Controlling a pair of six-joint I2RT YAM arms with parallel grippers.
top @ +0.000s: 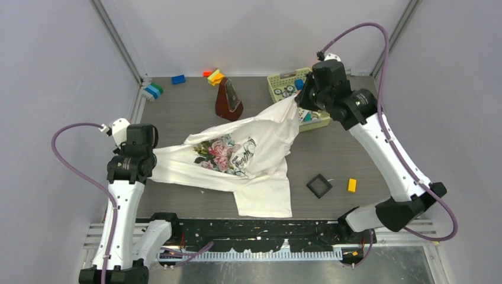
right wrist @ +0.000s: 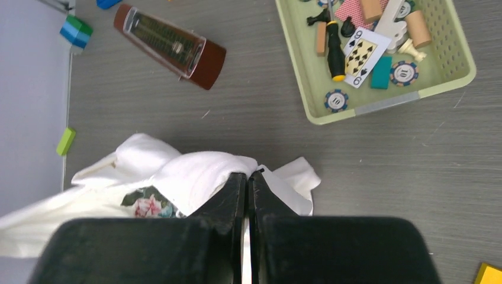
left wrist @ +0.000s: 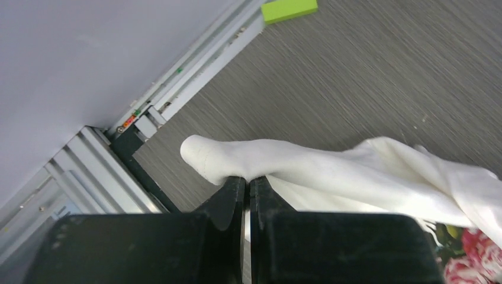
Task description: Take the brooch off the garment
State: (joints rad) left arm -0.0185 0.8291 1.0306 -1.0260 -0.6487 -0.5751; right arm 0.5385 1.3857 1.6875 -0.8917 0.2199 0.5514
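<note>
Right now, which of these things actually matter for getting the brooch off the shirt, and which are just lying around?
In the job: floral T-shirt, left gripper and right gripper, each shut on its cloth; the brooch itself I cannot spot.
Lying about: metronome, green basket of game pieces, black square tray, orange-yellow block, blue block by the far wall.

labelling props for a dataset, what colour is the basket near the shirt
The basket is pale yellow-green, clearest in the right wrist view.
</note>
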